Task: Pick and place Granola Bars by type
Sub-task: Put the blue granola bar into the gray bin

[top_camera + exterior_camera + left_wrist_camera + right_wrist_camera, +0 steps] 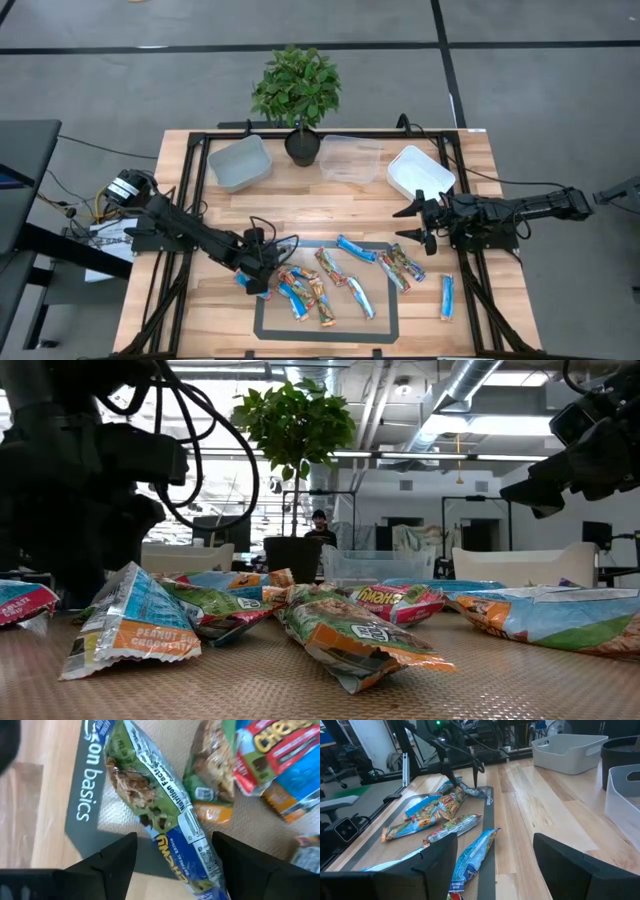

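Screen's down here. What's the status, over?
Left gripper open, low over a bar at the mat's edge. Right gripper open, raised near the white tub. Nothing gripped, nothing blocking.

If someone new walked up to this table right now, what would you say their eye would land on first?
Probably the scatter of shiny wrapped granola bars, blue-and-white and multicoloured, lying on the dark-edged mat at the table's front. Next, the left tool, open and low over a bar at the mat's left edge. The leafy green potted plant stands at the back, between the grey tub and the clear tub.
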Tool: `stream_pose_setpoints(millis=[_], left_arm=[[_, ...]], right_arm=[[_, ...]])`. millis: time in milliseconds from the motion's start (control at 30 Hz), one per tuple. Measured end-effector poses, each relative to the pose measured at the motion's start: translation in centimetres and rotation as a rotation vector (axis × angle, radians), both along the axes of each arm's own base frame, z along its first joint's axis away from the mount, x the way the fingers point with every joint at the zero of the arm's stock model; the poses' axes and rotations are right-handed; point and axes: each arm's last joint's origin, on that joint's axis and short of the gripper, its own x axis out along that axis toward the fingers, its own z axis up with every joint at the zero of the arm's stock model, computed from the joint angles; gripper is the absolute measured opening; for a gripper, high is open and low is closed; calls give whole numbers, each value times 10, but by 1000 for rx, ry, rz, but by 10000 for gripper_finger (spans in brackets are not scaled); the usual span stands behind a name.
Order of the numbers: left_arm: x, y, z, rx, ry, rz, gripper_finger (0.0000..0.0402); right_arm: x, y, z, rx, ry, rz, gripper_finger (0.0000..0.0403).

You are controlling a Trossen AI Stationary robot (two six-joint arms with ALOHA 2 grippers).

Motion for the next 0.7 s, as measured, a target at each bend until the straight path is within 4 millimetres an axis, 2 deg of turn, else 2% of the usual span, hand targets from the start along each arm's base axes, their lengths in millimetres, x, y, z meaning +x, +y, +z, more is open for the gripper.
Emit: stream_pose_setpoints(millis=[433, 700], left_arm=[[-1, 4, -1, 27, 26, -31, 109], [0, 6, 4, 81, -12, -68, 51]], right_arm=[[0, 0, 0, 0, 0, 0, 256], [0, 0, 0, 0, 0, 0, 256]])
